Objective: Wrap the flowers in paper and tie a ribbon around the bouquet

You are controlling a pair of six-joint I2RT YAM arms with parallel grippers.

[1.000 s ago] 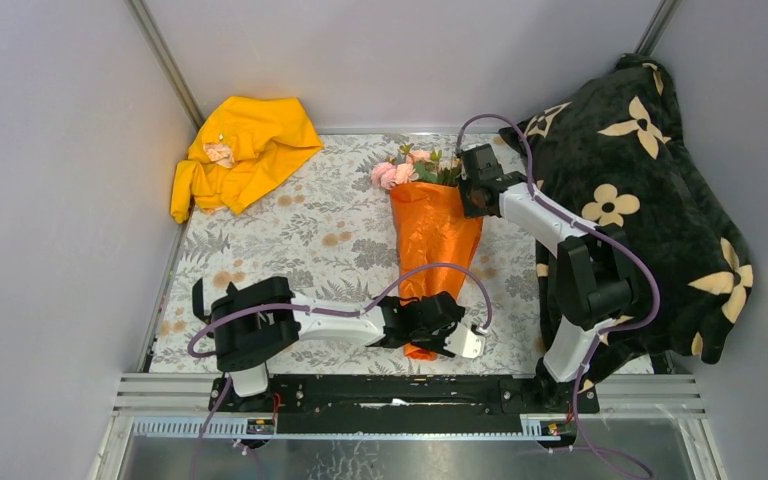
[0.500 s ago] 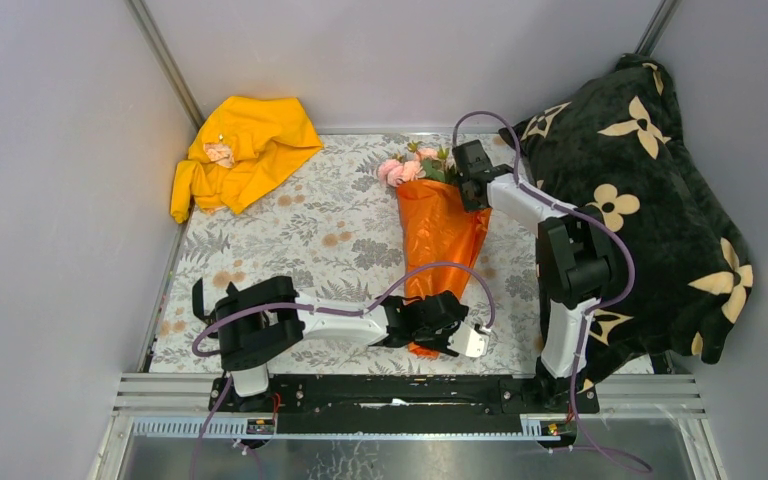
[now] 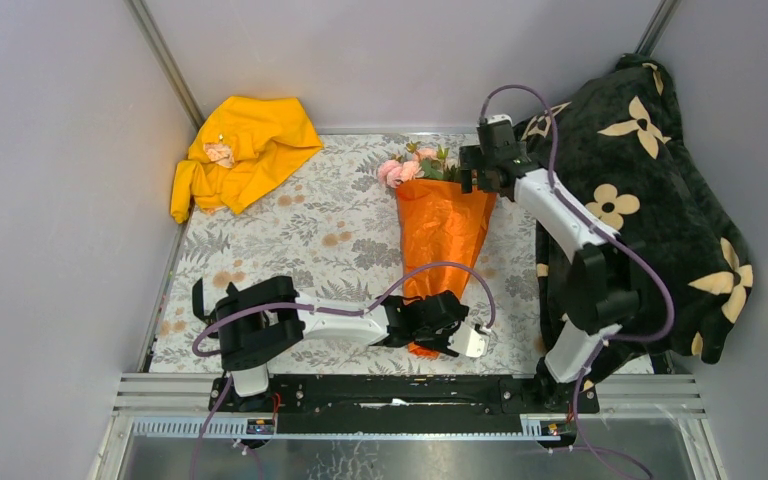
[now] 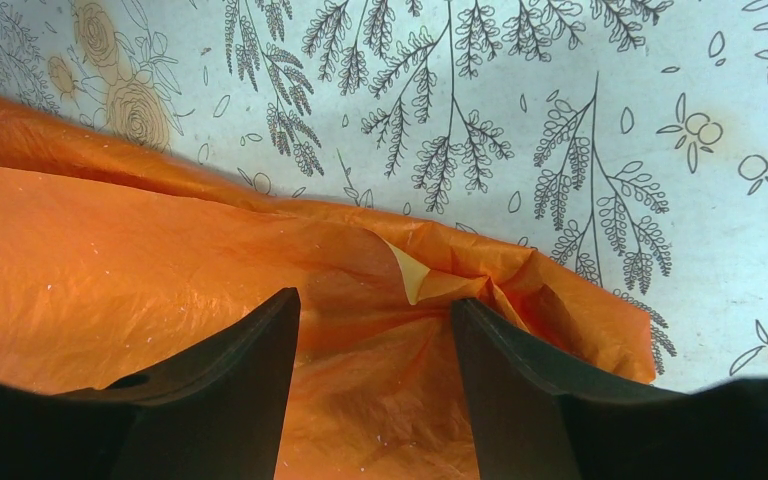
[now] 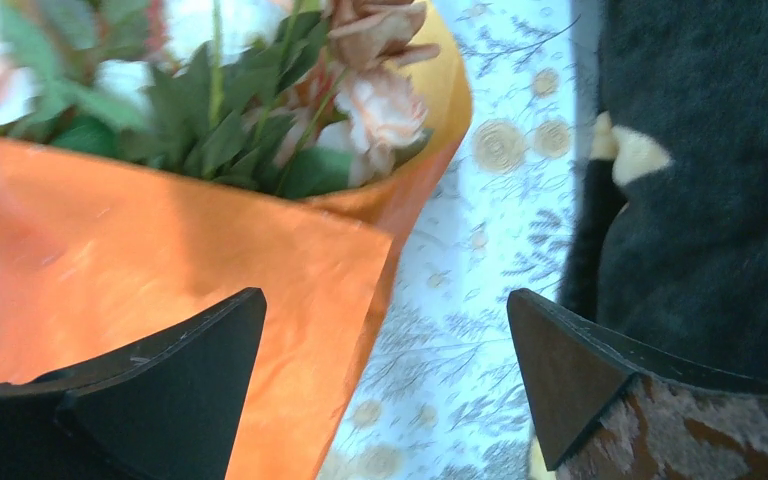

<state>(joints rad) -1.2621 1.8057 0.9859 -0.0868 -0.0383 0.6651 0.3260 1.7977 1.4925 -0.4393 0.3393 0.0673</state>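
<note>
The bouquet [image 3: 438, 235] lies on the table as an orange paper [image 5: 160, 260] cone, its wide end at the far side. The pink flowers [image 3: 407, 168] and green leaves stick out of that end. My right gripper [image 3: 478, 178] hangs open beside the cone's top right corner. In the right wrist view its [image 5: 385, 310] left finger is over the paper and nothing is between the fingers. My left gripper [image 3: 452, 335] is at the cone's narrow near end. In the left wrist view it [image 4: 372, 300] is open with creased paper [image 4: 160, 260] between the fingers. The ribbon is out of view.
A black pillow [image 3: 650, 190] with cream flower shapes fills the right side, close behind my right arm, and shows in the right wrist view [image 5: 700, 180]. A yellow garment [image 3: 240, 155] lies at the far left corner. The floral tablecloth [image 3: 300, 230] covers the table between grey walls.
My right gripper has opened, let go of the paper's top right edge and drawn back toward the far right. The left arm and the bouquet have stayed put.
</note>
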